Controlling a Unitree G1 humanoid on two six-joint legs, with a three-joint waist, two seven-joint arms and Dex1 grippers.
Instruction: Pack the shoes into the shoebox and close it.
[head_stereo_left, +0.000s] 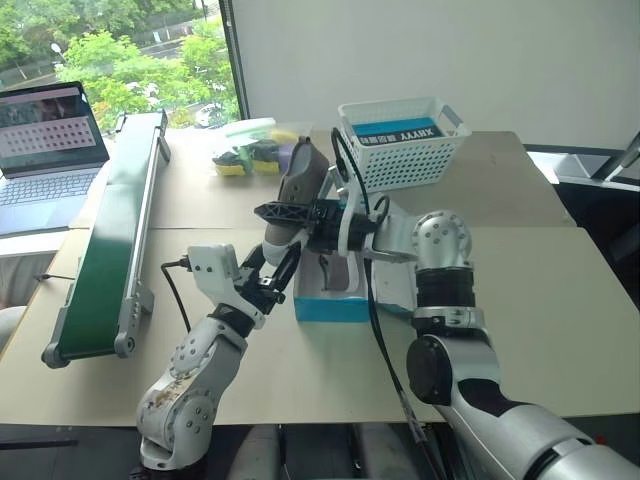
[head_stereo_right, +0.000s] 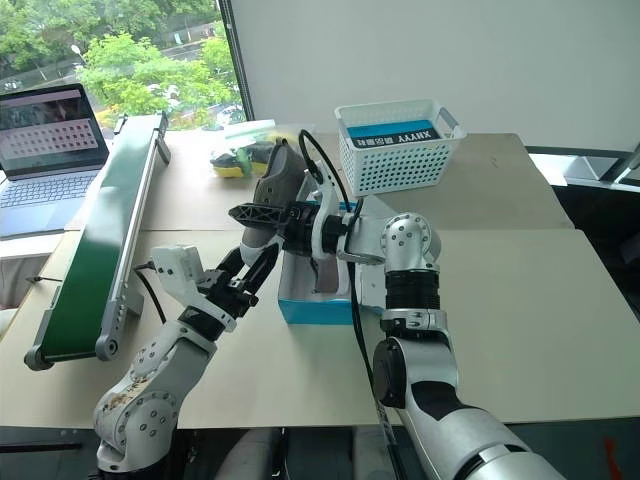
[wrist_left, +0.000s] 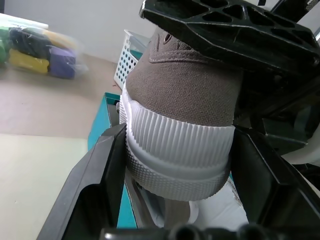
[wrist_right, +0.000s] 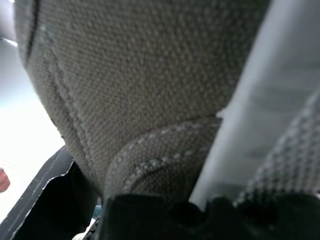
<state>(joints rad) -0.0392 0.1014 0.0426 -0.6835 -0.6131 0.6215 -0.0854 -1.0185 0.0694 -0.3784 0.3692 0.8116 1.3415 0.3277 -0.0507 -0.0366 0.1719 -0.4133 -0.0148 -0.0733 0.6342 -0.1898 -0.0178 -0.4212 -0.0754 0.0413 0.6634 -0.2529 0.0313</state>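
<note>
A grey-beige shoe (head_stereo_left: 300, 175) stands on end, white sole away from the window, above the near-left end of the open blue shoebox (head_stereo_left: 330, 308). My right gripper (head_stereo_left: 272, 212) reaches across from the right and is shut on the shoe's middle, one black finger lying over the fabric. My left gripper (head_stereo_left: 272, 268) comes up from below, partly closed, and its fingers (wrist_left: 100, 170) closely flank the shoe's lower, white-rubber end (wrist_left: 175, 155). A grey shape, possibly a second shoe (head_stereo_left: 335, 275), lies inside the box, mostly hidden by my right arm.
A white perforated basket (head_stereo_left: 405, 145) holding a blue lettered item stands behind the box. A green conveyor (head_stereo_left: 110, 240) runs along the left, with a laptop (head_stereo_left: 45, 150) beyond it. A clear bag of coloured items (head_stereo_left: 250, 150) lies near the window.
</note>
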